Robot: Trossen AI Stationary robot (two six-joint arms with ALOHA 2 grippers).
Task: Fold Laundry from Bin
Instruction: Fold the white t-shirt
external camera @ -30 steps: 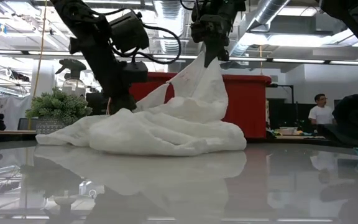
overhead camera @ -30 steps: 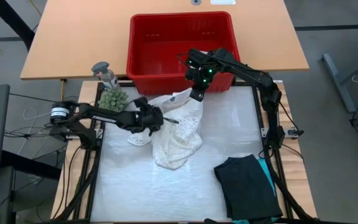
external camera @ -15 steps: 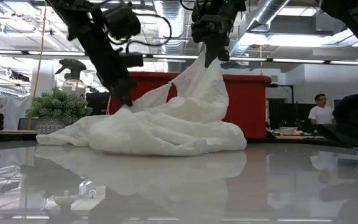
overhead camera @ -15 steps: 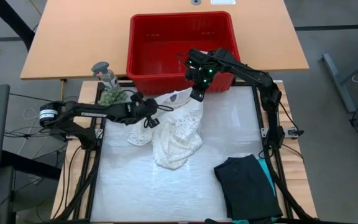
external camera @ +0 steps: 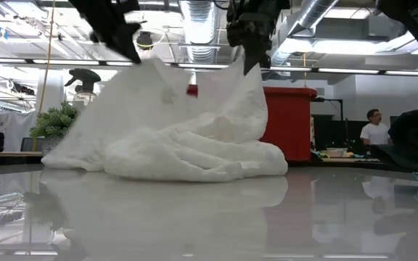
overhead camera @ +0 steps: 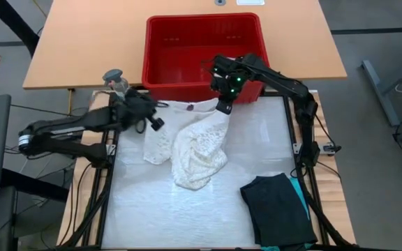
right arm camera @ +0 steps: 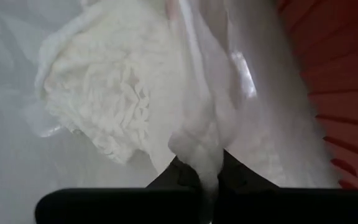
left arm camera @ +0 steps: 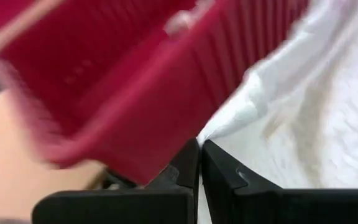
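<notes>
Left gripper (overhead camera: 150, 120) and right gripper (overhead camera: 223, 106) both clenched on white lacy top (overhead camera: 194, 143), lifted near table far edge, beside bin (overhead camera: 204, 49).

Bright, even overhead light, pretty clean shots mostly

Ceiling strip lights (external camera: 194, 67) glare around 12 o'clock in the low view, the glossy table (external camera: 209, 210) mirrors everything, and the left wrist view is motion-smeared.

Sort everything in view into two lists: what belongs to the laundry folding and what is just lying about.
Part of the job:
- white lacy top, held up at two corners by the left gripper and the right gripper
- red bin
- black garment, lying on a teal garment

Just lying about:
- spray bottle
- small green plant
</notes>
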